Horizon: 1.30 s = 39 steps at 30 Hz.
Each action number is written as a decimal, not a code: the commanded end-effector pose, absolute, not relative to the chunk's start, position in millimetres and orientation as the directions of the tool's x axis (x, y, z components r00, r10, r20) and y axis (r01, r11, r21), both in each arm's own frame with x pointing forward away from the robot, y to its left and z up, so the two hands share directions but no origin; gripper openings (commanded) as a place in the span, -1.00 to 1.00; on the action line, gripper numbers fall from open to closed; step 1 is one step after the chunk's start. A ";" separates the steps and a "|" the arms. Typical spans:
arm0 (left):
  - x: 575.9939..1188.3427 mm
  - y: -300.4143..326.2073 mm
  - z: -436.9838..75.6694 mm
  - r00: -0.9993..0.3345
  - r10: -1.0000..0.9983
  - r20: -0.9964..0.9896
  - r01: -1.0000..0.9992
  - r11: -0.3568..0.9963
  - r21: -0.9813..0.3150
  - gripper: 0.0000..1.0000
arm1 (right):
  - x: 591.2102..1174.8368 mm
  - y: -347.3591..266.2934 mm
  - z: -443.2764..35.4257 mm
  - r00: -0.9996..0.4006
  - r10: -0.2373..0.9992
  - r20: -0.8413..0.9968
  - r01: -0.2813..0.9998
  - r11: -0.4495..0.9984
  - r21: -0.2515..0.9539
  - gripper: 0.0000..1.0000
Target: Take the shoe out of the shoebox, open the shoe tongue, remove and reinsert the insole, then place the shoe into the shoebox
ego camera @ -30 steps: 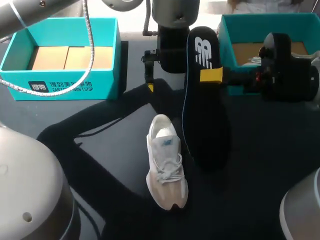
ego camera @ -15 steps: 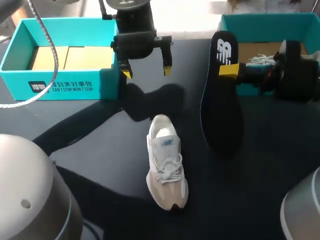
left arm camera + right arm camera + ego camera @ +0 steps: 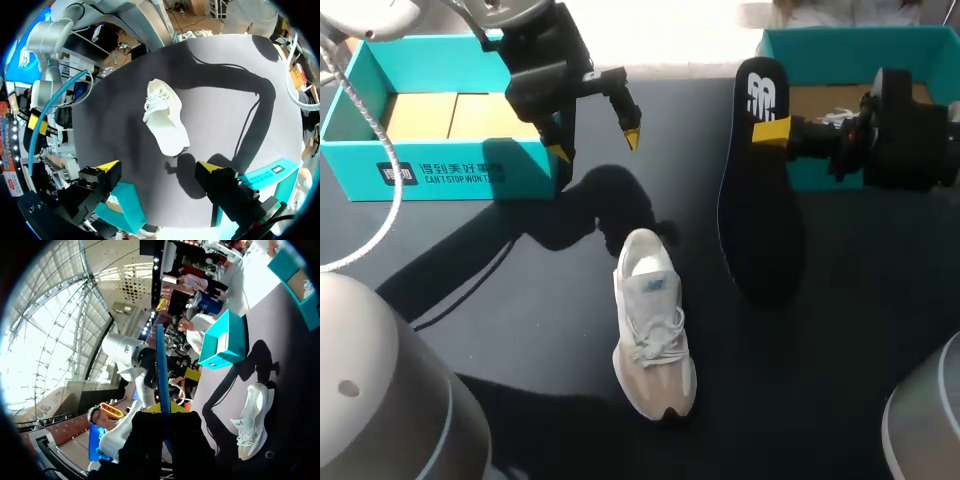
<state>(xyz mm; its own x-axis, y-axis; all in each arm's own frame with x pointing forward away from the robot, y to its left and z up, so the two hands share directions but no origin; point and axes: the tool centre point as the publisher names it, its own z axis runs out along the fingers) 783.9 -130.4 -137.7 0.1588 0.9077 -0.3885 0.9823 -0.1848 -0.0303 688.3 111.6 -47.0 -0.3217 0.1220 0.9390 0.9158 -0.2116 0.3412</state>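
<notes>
A white shoe [image 3: 653, 325] lies on the dark table, toe toward the front edge; it also shows ahead of my left gripper [image 3: 159, 167] as the white shoe [image 3: 165, 117]. My left gripper [image 3: 596, 143] hangs open and empty by the left teal box [image 3: 460, 170], behind and left of the shoe. My right gripper [image 3: 770, 130] is shut on the heel end of a black insole [image 3: 760, 190], which hangs down to the right of the shoe. In the right wrist view the insole [image 3: 162, 370] stands edge-on between the fingers of the right gripper [image 3: 165, 412], with the shoe [image 3: 252, 420] below.
A second teal box [image 3: 840, 40] stands at the back right, behind my right arm, with something white inside. The left box holds cardboard pieces. Dark shadows of the arms fall across the table's middle.
My left arm has swung from the table's back middle to the left, beside the left teal box, still open. The right gripper shifted the insole a little to the right. The shoe stayed put.
</notes>
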 end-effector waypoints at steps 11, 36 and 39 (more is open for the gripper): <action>777.8 -132.0 -154.7 0.071 0.501 -0.863 0.997 -0.070 0.041 1.00 | 744.0 134.0 -58.0 -0.199 0.066 0.978 0.950 -0.233 0.209 -1.00; 746.5 -143.9 -126.0 0.016 0.124 -0.992 0.999 -0.040 0.011 1.00 | 765.6 164.4 -95.3 0.116 0.011 0.993 0.949 -0.295 -0.108 -1.00; 746.5 -143.9 -126.0 0.016 0.124 -0.992 0.999 -0.040 0.011 1.00 | 765.3 173.0 -103.7 0.172 -0.006 0.985 0.941 -0.296 -0.166 -1.00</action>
<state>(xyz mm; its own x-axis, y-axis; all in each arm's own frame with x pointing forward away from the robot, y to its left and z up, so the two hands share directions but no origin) 749.6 -144.4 -121.6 0.0187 0.2644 -0.9642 0.9988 -0.0481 0.0062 758.6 152.1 -97.7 0.1560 -0.0049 0.9877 0.9459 -0.2874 -0.1508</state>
